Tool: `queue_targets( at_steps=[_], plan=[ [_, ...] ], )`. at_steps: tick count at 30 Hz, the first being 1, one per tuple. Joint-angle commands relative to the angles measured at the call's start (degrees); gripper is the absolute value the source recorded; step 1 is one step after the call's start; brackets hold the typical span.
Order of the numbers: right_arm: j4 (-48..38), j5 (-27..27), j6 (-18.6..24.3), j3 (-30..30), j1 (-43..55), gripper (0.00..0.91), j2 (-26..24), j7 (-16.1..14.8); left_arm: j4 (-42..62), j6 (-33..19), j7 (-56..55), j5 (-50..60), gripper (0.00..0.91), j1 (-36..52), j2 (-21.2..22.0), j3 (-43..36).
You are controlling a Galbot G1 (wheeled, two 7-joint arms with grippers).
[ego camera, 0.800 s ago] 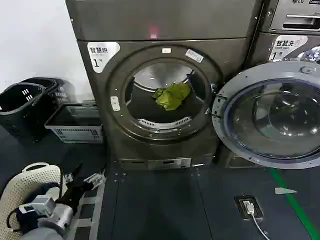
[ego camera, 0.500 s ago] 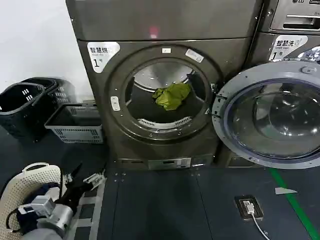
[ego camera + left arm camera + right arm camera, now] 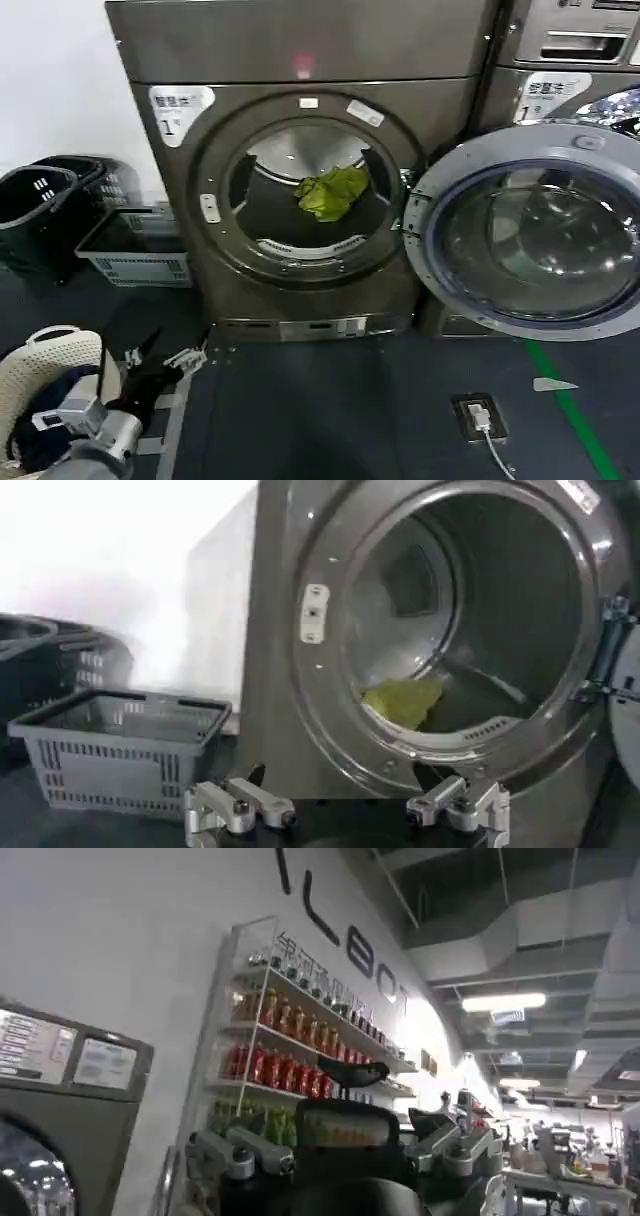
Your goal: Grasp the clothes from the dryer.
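The dryer [image 3: 300,60] is a dark bronze-grey front-loader with a "1" label and a red light. Its round door [image 3: 530,230] is swung open to the right. The clothes [image 3: 330,193], a small yellow-green bunch, lie on the steel drum's floor just inside the port. In the left wrist view the clothes [image 3: 403,700] lie well beyond my left gripper [image 3: 350,812], which is open and empty and faces the port. From the head, the left gripper [image 3: 160,360] hangs low near the floor, left of the dryer. My right gripper [image 3: 348,1150] is open, pointing up and away towards a shelf.
A grey slatted basket [image 3: 130,250] and a black basket [image 3: 35,215] stand on the floor left of the dryer. A white basket [image 3: 45,365] sits beside my left arm. An LG machine [image 3: 570,50] stands to the right. A floor socket with a cable [image 3: 478,418] lies ahead.
The dryer and baskets have shifted a little left in the head view. The left gripper stays low and open; the clothes have not moved.
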State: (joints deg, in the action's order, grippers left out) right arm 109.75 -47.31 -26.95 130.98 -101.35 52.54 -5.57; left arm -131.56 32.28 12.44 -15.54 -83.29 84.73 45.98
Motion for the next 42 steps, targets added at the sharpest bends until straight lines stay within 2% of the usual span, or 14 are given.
queue_targets(
  at_steps=[1, 32, 37, 42],
  plan=[
    [0.0, -0.1, 0.0, -0.1, 0.0, 0.907, 0.0, -0.1, -0.1, 0.1, 0.0, -0.1, 0.907, 0.0, 0.0, 0.0],
    [0.3, -0.1, 0.4, -2.2, 1.8, 0.907, -0.2, -1.1, -0.4, 0.1, 0.2, 0.1, 0.907, -0.5, 0.5, 0.2],
    [0.4, -0.9, 3.1, -2.3, 1.4, 0.907, -0.1, -1.2, -0.5, 0.1, 0.3, 0.1, 0.907, -0.6, 0.4, 0.0],
    [1.1, -1.9, 3.4, -2.2, 1.4, 0.907, 0.5, -2.1, -0.9, -0.2, 0.4, 0.0, 0.907, -0.5, 0.4, 0.1]
  ],
)
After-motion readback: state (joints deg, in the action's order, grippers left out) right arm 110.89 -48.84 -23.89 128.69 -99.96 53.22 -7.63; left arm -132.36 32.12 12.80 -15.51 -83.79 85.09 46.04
